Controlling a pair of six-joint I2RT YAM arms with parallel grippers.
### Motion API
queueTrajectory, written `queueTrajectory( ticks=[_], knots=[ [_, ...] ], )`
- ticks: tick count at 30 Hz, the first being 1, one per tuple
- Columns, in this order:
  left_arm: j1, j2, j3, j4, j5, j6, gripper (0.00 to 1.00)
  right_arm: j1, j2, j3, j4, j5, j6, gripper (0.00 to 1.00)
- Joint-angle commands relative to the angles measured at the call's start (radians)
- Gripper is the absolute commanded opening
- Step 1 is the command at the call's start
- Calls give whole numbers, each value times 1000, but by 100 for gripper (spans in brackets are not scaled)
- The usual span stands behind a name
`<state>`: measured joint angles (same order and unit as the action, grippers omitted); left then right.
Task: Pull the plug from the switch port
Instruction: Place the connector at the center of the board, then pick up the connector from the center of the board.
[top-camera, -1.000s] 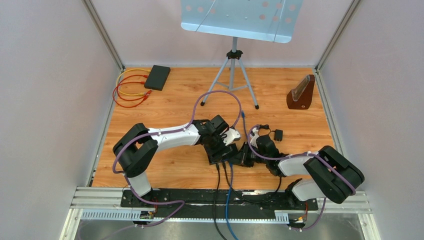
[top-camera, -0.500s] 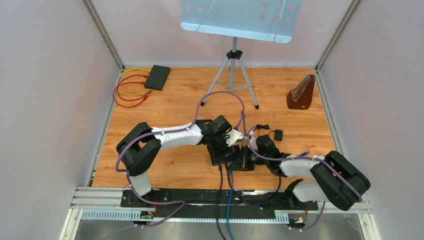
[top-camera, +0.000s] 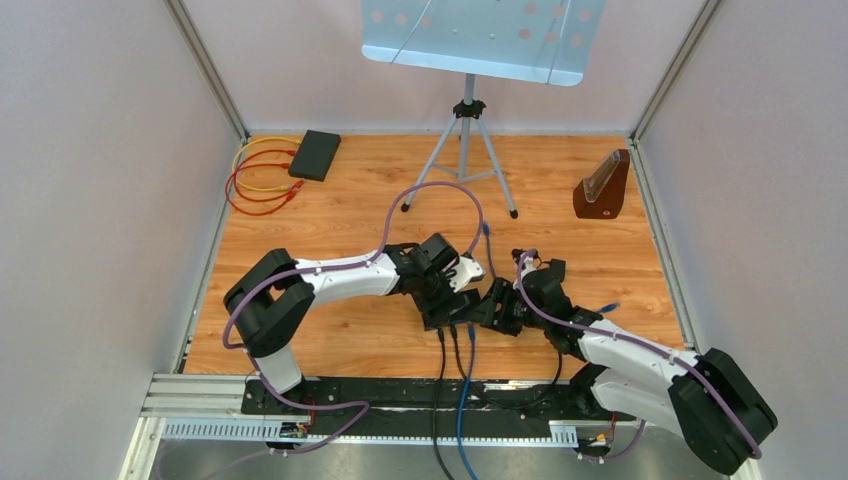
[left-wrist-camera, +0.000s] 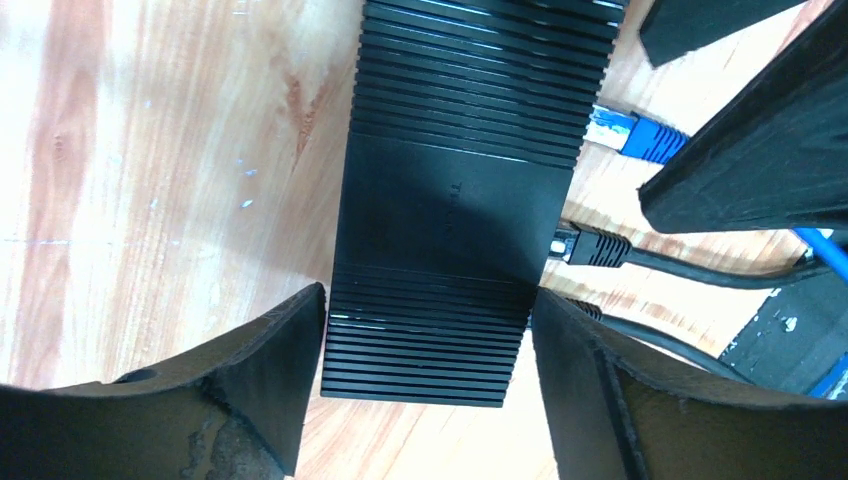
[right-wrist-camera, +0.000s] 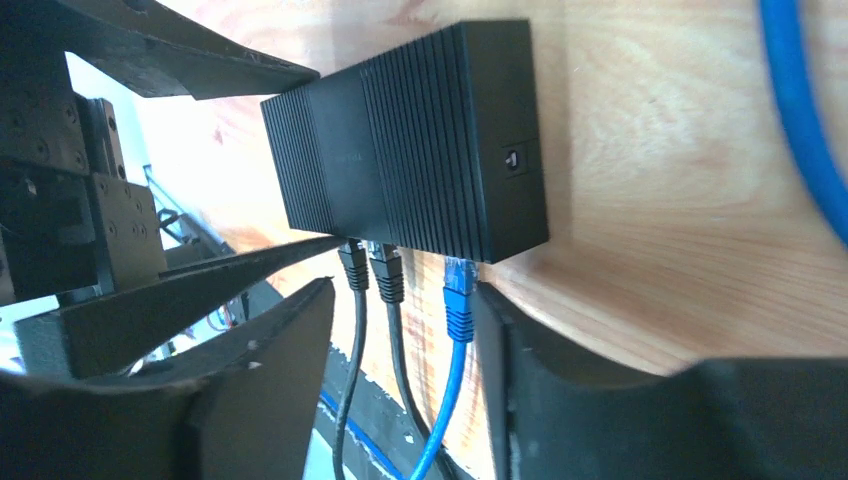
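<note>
Right fingers (right-wrist-camera: 250, 400) parted around blue plug (right-wrist-camera: 458, 300), left fingers (left-wrist-camera: 250, 380) straddling switch (left-wrist-camera: 450, 200)

Wooden table (top-camera: 350, 340) carried a black switch (left-wrist-camera: 450, 200) between the jaws of the left gripper (left-wrist-camera: 425, 300); tripod (top-camera: 462, 150) and metronome (top-camera: 602, 187) stood beyond it, and a second box (top-camera: 315, 155) lay beyond-left.

Nothing legible is showing. Network switch (left-wrist-camera: 440, 330) is carrying a faint embossed logo (left-wrist-camera: 456, 196) on its top in the left wrist view, too blurred to read.
</note>
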<state>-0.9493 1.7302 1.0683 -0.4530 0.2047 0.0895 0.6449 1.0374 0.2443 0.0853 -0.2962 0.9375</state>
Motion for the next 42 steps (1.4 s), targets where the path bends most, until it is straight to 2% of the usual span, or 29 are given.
queueTrajectory(
  ticks=[1,3,4,12,19,21,24,28,31,36,42],
  knots=[
    [-5,-115,-27,139,-59,-93,88,-4,-64,76,-206,102,-47,60],
    [-5,-155,-35,169,-85,-130,98,-3,-106,91,-288,76,-53,60],
    [-5,-168,-38,179,-107,-140,99,-2,-134,87,-311,53,-49,59],
    [1,-370,-101,249,-301,-262,100,44,-341,28,-428,-117,44,49],
    [21,-534,-209,286,-451,-351,100,95,-234,24,-398,-138,77,41],
    [26,-564,-232,282,-469,-360,100,128,-169,33,-373,-134,70,40],
    [32,-591,-254,267,-489,-369,100,173,-68,62,-354,-113,70,34],
    [35,-607,-266,258,-495,-372,100,202,2,64,-296,-82,87,32],
    [35,-609,-267,253,-494,-374,100,202,3,66,-290,-57,98,32],
    [36,-610,-270,251,-496,-372,100,202,-89,39,-293,-41,141,32],
    [37,-597,-278,263,-487,-380,100,202,-168,-1,-256,-52,188,40]
  ],
)
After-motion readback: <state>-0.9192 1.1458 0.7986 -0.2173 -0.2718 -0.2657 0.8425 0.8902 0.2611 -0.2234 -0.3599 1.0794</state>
